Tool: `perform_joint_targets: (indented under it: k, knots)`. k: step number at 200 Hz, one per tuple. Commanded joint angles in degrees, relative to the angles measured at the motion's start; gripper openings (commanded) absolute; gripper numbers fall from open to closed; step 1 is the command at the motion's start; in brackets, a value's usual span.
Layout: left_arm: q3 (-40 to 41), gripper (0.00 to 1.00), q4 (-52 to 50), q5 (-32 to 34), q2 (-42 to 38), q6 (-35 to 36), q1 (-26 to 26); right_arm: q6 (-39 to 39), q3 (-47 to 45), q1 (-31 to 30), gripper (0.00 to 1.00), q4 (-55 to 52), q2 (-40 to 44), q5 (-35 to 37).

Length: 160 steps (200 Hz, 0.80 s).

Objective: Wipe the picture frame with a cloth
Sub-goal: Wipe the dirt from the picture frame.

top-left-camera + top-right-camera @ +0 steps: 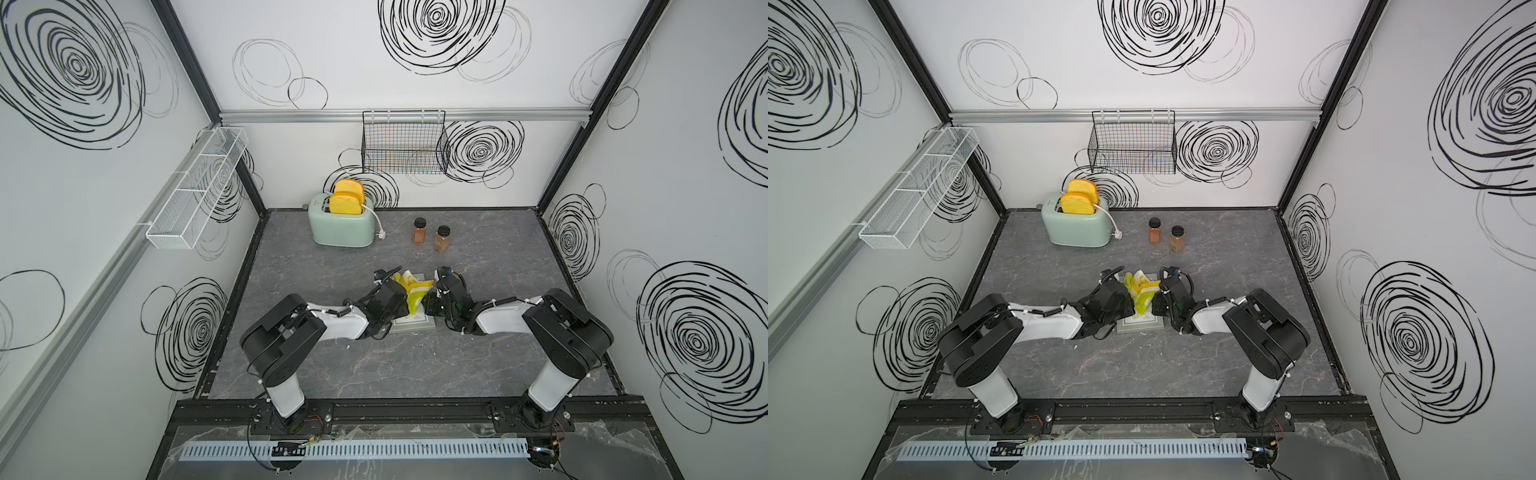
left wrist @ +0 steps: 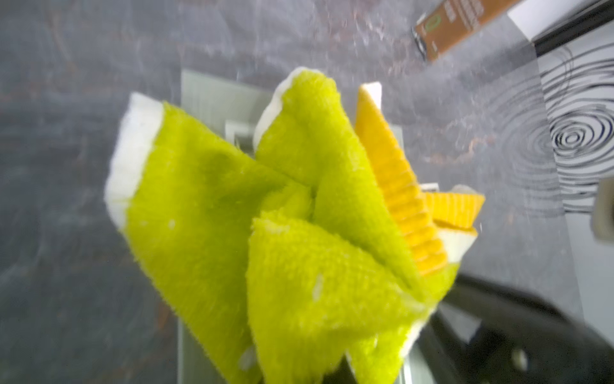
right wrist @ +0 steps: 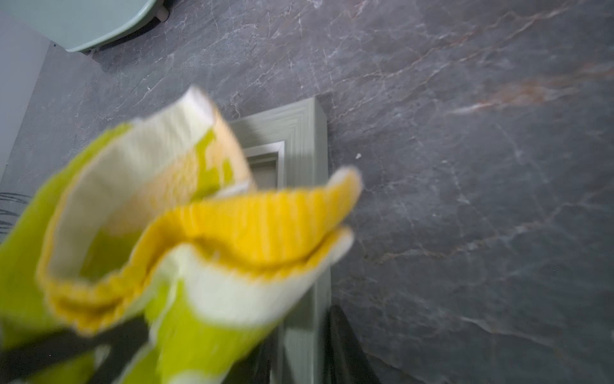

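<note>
Your left gripper point(image 1: 409, 300) pinches the soft, floppy cloth point(image 1: 411, 293) (bunched); right gripper point(image 1: 430, 301) unclear; keep hold mid-bunch.

Back on the grey marbled table point(image 1: 374, 365) sits a mint-green toaster point(image 1: 340, 228) with two yellow slices of toast point(image 1: 347, 199) sticking up, its white cord point(image 1: 379, 226) trailing beside it. Just right of that stand two dark-capped spice jars point(image 1: 419, 231) point(image 1: 442, 239), close together. A black wire basket point(image 1: 405, 143) hangs on the back wall, a white mesh rack point(image 1: 199, 187) on the left one.
</note>
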<state>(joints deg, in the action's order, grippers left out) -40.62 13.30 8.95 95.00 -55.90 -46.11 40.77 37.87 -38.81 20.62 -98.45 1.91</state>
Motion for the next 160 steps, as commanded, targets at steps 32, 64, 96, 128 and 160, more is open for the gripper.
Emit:
perform_joint_targets:
  k: [32,64,96,128,160]
  knots:
    - [12.27,0.00,-5.19,-1.85,-18.57,-7.32,-5.63,2.55,-2.91,0.78,0.27,-11.19,-3.80,0.11]
    - [11.34,0.00,-0.70,-1.37,-18.52,-9.17,-5.48,2.73,-2.66,0.66,0.27,-10.99,-4.35,-0.59]
    - [11.60,0.00,7.41,-4.99,-10.68,-14.14,-6.48,2.21,-1.71,0.66,0.27,-11.37,-4.85,-1.36]
    - [14.05,0.00,12.31,-1.73,-7.14,-17.95,-7.20,1.99,-1.30,0.64,0.27,-11.64,-4.91,-1.84]
    - [18.04,0.00,-0.64,5.72,-18.94,-17.41,-4.13,1.26,-1.29,0.78,0.27,-12.43,-4.11,-1.29]
